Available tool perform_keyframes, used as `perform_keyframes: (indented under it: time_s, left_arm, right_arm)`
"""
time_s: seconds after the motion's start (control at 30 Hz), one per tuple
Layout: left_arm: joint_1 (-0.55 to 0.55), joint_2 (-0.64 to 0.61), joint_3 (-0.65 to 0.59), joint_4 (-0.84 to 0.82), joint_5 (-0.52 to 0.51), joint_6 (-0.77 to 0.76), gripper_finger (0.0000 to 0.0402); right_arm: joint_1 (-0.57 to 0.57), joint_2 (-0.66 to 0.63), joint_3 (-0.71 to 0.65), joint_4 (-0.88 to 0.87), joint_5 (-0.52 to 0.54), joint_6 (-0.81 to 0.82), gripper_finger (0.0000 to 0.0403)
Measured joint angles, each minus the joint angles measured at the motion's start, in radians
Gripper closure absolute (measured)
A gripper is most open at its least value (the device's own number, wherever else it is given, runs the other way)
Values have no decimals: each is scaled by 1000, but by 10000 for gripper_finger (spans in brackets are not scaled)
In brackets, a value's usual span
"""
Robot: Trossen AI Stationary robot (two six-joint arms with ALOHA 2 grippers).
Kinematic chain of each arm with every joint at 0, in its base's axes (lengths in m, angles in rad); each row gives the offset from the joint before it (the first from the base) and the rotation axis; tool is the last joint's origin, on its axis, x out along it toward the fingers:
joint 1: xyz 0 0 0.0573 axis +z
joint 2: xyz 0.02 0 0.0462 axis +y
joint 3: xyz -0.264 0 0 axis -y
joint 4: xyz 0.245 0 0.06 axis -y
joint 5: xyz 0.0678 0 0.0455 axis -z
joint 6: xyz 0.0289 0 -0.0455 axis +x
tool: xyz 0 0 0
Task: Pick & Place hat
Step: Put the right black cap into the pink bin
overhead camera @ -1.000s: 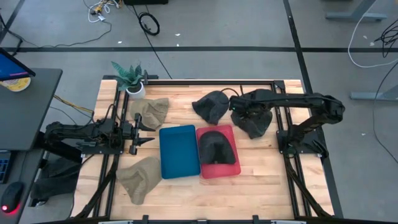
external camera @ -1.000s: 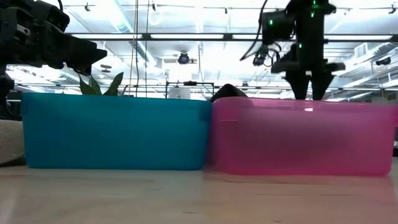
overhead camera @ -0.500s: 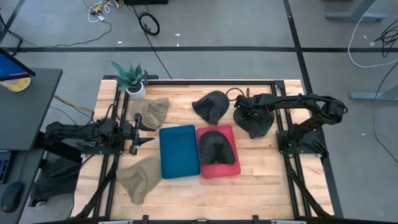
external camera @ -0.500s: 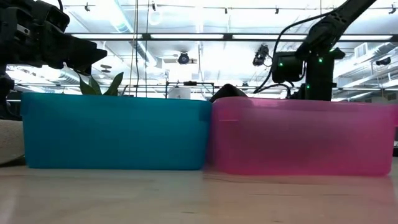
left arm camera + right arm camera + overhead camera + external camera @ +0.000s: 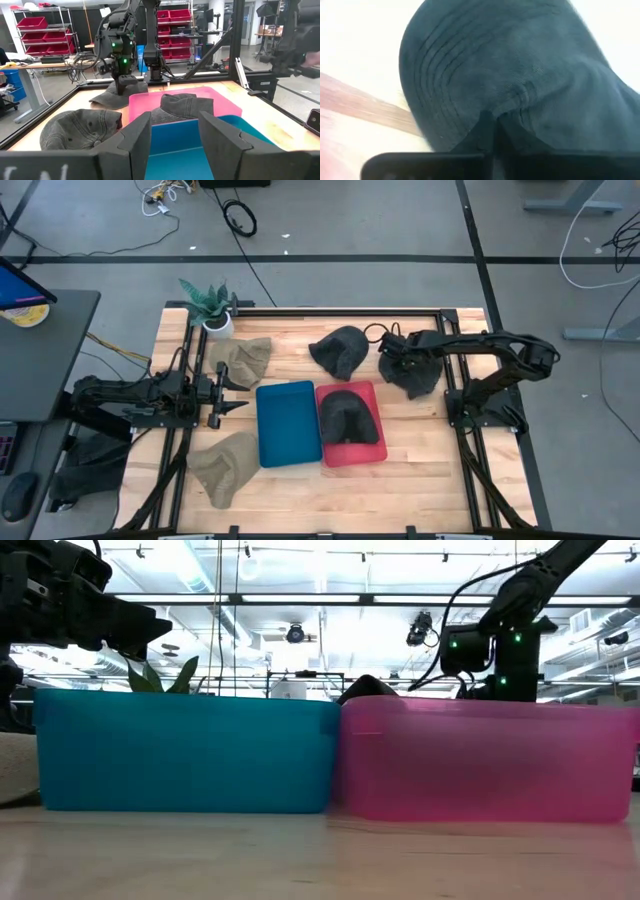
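Observation:
A dark grey hat (image 5: 418,376) lies on the table at the far right, also seen in the right wrist view (image 5: 530,65). My right gripper (image 5: 396,361) is down on it from above and shut on its cloth (image 5: 495,131). In the low view the pink bin hides the fingers. My left gripper (image 5: 236,391) is open and empty at the table's left, level with the blue bin (image 5: 288,423); its fingers (image 5: 135,137) frame the bins. A second dark hat (image 5: 350,420) lies in the pink bin (image 5: 368,456). A third (image 5: 340,351) rests on the table behind the bins. My right gripper pinches a small pucker of the hat's crown cloth (image 5: 517,97) between its two fingers, next to the stitched brim (image 5: 432,75). The fingers come from above, pointing down. The hat lies on the table under the gripper.
Two tan hats lie on the table's left, one far (image 5: 243,359) and one near (image 5: 225,466). A potted plant (image 5: 210,308) stands at the far left corner. The blue bin holds nothing. Black frame rails run along both table sides.
My right gripper has come down from above the pink bin's rim height onto the dark hat at the far right, and has shifted slightly toward the table's right edge.

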Motion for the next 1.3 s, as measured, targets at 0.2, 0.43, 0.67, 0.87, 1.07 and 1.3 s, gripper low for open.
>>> perform_keyframes:
  time_s: [0.2, 0.43, 0.67, 0.87, 1.07, 1.3]
  left_arm:
    - [0, 0, 0, 0, 0, 0, 232]
    - [0, 0, 0, 0, 0, 0, 232]
    - [0, 0, 0, 0, 0, 0, 232]
    - [0, 0, 0, 0, 0, 0, 232]
    - [0, 0, 0, 0, 0, 0, 232]
    - [0, 0, 0, 0, 0, 0, 232]
  right_arm:
    - [1, -113, 103, -102, 35, -197, 400]
    - [74, -213, 197, -104, -43, -586, 402]
    - [249, -220, 246, -55, -141, -966, 402]
    - [420, -198, 246, 76, -191, -1249, 403]
    - [520, -138, 248, 100, -204, -1249, 403]
    - [615, -16, 248, 112, -241, -1215, 403]
